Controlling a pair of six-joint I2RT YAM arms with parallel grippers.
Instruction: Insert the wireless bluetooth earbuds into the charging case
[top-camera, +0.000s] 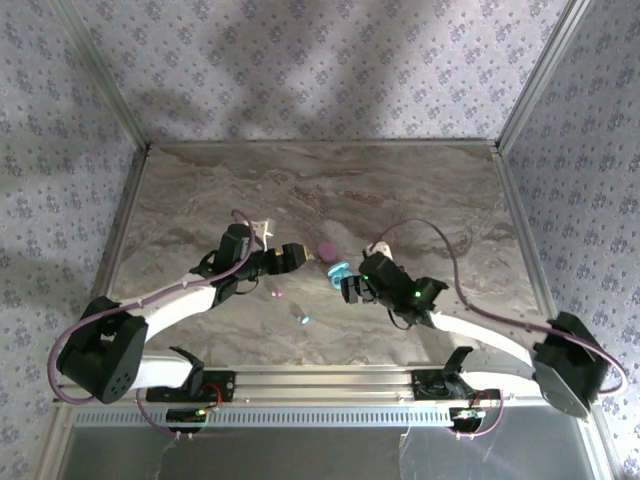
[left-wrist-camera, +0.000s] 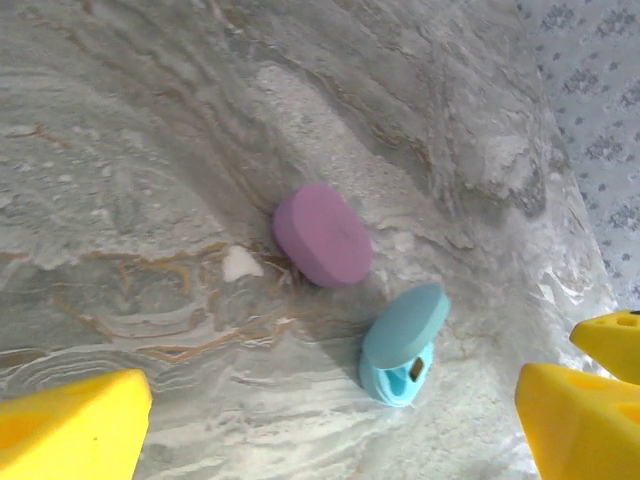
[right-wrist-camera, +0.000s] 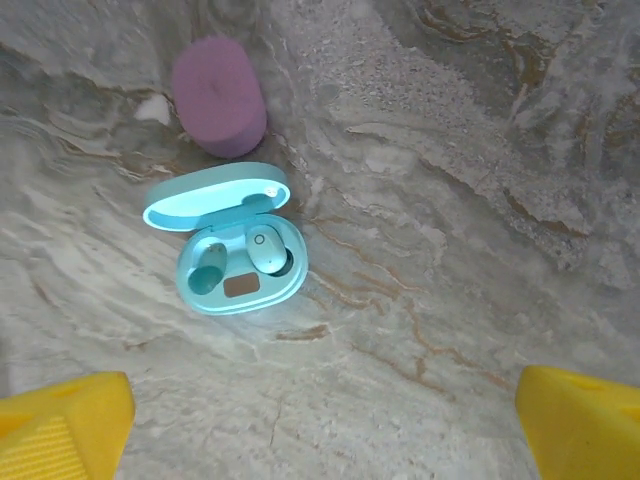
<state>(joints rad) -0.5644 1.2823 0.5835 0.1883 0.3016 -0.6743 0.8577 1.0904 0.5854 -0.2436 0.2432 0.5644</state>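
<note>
Right wrist view: one pale teal earbud (right-wrist-camera: 263, 247) sits in the open teal case (right-wrist-camera: 235, 300); the socket beside it I cannot read. Just beyond lies the shut pink case (right-wrist-camera: 218, 95). From above, a loose teal bud (top-camera: 304, 319) and a pink bud (top-camera: 278, 293) lie on the table (top-camera: 420, 200), nearer my bases. My right gripper (right-wrist-camera: 325, 400) and left gripper (left-wrist-camera: 335, 410) both gape wide, empty. Next, I judge: fetch a loose bud with a low, fine pinch.

Two oval charging cases: one pink case (right-wrist-camera: 217, 95) and one teal case (right-wrist-camera: 240, 285). Three earbuds can be counted: one pale teal earbud (right-wrist-camera: 263, 247) seated inside, plus two loose — one pink earbud (top-camera: 278, 293), one teal earbud (top-camera: 305, 319).
</note>
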